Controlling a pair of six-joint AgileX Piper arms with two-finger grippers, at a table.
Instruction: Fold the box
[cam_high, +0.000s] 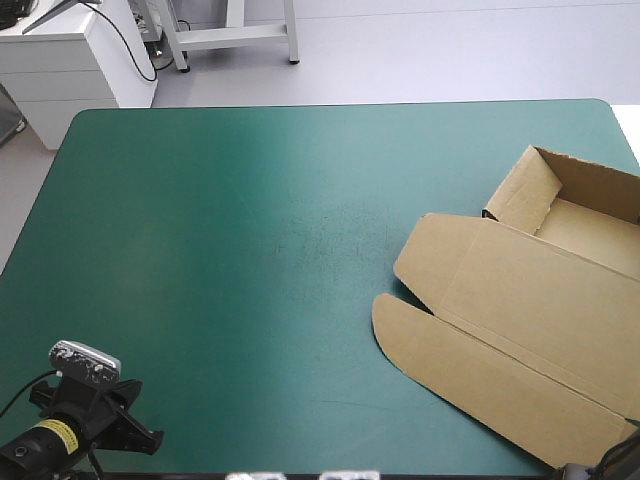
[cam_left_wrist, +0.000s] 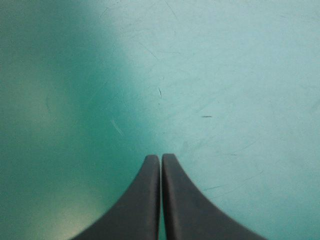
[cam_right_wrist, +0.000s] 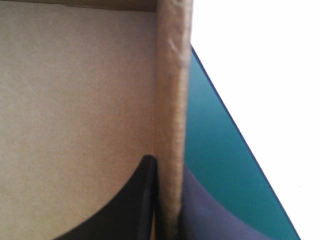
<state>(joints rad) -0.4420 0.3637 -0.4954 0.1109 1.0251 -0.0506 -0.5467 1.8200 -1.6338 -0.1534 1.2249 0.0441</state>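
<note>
Brown box (cam_high: 520, 320), partly raised, on teal-green worktop's (cam_high: 250, 220) right side; we log right end effector (cam_right_wrist: 169, 167) clamping one wall, left end effector (cam_left_wrist: 160, 165) closed tip to tip

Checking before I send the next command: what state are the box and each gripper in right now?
box: partly folded, walls raised at its far end, lid panel and rounded flaps lying flat on the teal-green cover.
left gripper: shut, holding nothing, over bare cover.
right gripper: shut on the box, one finger on each side of a raised wall, near the table's edge.
</note>
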